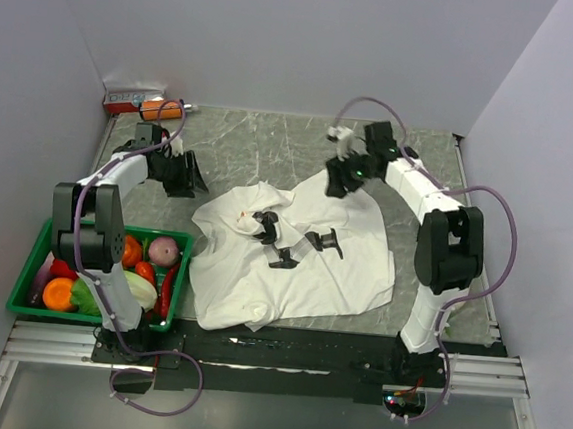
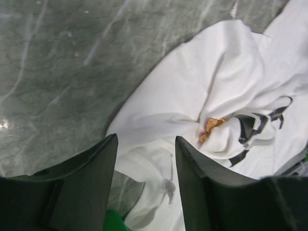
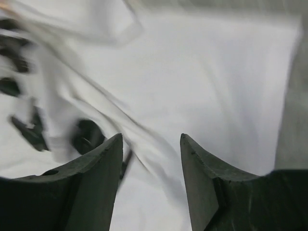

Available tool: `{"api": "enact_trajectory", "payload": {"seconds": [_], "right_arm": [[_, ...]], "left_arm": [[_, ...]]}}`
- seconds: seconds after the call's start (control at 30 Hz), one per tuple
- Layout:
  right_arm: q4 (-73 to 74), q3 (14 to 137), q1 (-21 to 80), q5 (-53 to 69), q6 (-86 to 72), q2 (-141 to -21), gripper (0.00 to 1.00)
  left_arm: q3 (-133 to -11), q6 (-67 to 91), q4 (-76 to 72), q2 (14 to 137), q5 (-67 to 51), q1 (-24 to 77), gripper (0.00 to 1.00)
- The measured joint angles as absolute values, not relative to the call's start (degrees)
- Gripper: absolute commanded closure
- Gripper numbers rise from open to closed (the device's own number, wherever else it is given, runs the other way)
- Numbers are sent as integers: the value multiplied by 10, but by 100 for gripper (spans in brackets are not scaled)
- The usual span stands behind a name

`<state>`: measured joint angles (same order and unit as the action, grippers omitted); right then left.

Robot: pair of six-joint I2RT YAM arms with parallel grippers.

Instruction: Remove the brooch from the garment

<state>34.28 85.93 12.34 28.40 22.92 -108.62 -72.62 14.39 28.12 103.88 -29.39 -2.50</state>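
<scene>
Top view: grey-green marbled table [image 1: 263,142] inside plain pale walls. A white cloth shirt [image 1: 302,266] lies crumpled at centre, soft folds and ridges, with black printed shapes across its front.

The brooch [image 1: 243,214] is a tiny orange-red speck on the shirt's left part, near the bunched collar area. In the left wrist view the brooch [image 2: 211,127] looks small and lumpy, orange-tan, tucked in a crease where two folds meet, just left of the black print. It sits on the cloth; no finger touches it.

L gripper [image 1: 189,176] is over bare table, just left of the shirt. Its wrist view shows the L gripper [image 2: 146,139] with two black, matte, wedge-shaped fingers spread apart, nothing between them.

R gripper [image 1: 341,184] is over the shirt's far right edge. In its blurred wrist view the R gripper [image 3: 151,137] also has its fingers spread, smooth white cloth beneath; can't tell if they touch it.

Near left: green plastic basket [image 1: 114,230] holding rounded veg, incl. a purple-pink onion [image 1: 164,251]. Far left: an orange bottle [image 1: 162,109] w/ black cap lies beside a small box [image 1: 131,99].
</scene>
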Motion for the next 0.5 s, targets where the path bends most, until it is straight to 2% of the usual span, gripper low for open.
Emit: {"api": "enact_trajectory", "payload": {"seconds": [0.13, 0.17, 0.27, 0.37, 0.43, 0.5], "right_arm": [[354, 968, 199, 409, 328, -1100, 50], [366, 1014, 218, 437, 342, -1120, 55], [404, 1197, 259, 508, 356, -1235, 57], [417, 1295, 274, 543, 343, -1332, 53], [418, 1296, 280, 552, 335, -1367, 46], [422, 1269, 285, 556, 329, -1389, 43]], "left_arm": [[-726, 147, 273, 1036, -326, -32, 44], [-726, 148, 272, 1036, -335, -36, 44], [-729, 152, 273, 1036, -367, -63, 44], [-738, 153, 273, 1036, -384, -90, 44], [-744, 152, 273, 1036, -394, -106, 44], [-745, 152, 273, 1034, -403, -122, 44]]}}
